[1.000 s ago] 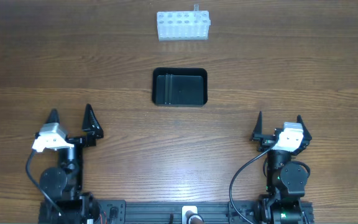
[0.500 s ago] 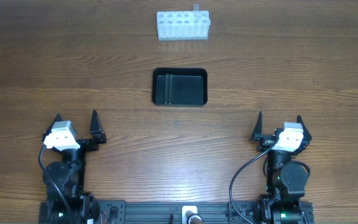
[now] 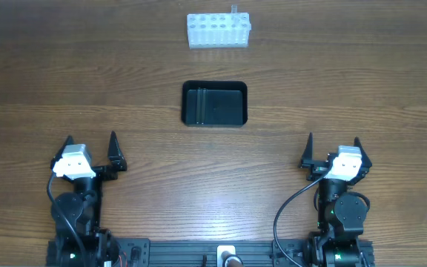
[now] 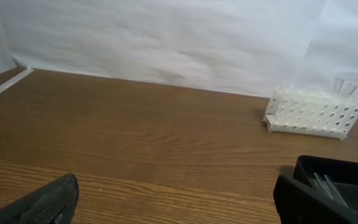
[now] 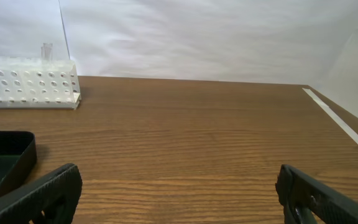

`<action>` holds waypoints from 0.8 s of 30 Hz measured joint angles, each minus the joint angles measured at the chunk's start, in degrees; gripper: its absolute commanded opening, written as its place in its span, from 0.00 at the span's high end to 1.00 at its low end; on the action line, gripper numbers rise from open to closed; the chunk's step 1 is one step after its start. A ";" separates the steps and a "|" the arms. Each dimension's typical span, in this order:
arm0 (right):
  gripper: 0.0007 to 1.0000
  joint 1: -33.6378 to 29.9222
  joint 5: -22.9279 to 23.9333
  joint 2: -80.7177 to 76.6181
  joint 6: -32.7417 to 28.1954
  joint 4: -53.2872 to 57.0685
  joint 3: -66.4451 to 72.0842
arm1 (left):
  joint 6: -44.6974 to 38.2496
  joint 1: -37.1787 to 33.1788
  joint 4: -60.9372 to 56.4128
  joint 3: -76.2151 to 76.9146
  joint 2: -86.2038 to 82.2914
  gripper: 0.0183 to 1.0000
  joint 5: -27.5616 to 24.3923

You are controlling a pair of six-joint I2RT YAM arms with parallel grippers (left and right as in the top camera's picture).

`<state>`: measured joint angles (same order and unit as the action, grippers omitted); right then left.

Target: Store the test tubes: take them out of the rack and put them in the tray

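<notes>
A white test tube rack (image 3: 218,30) stands at the far middle of the table, with two clear tubes (image 3: 235,10) upright at its right end. The rack (image 4: 312,112) and its tubes (image 4: 345,89) also appear in the left wrist view, and the rack (image 5: 29,83) and tubes (image 5: 46,51) in the right wrist view. A black tray (image 3: 214,104) lies nearer, with clear tubes (image 3: 203,103) lying in it. My left gripper (image 3: 91,150) rests open near the front left, far from both. My right gripper (image 3: 334,151) rests open near the front right.
The wooden table is bare around the tray and rack. A white wall backs the table's far edge. The tray's corner (image 4: 337,186) shows beside the left gripper's finger, and its edge (image 5: 8,158) shows in the right wrist view.
The left arm drew back toward its base and turned a little to the right during the first half second, then stayed still. The right arm has not moved.
</notes>
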<state>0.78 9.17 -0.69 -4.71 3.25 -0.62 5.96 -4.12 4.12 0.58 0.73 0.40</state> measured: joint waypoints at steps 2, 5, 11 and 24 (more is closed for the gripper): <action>0.01 0.00 0.00 0.00 0.00 0.00 0.00 | 0.00 0.00 0.00 0.00 0.00 0.01 0.00; 0.01 0.00 0.00 0.00 -0.02 -0.02 0.00 | 0.00 0.00 0.00 0.00 0.00 0.00 0.00; 0.01 0.00 0.00 0.00 -0.02 0.00 0.00 | 0.00 0.00 0.00 0.00 0.00 0.00 0.02; 0.01 0.00 -2.01 0.00 0.00 1.05 -0.37 | -0.02 0.00 0.00 0.00 0.00 0.00 0.00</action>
<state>0.78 7.16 -0.69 -4.71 4.29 -0.99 5.93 -4.12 4.12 0.58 0.73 0.40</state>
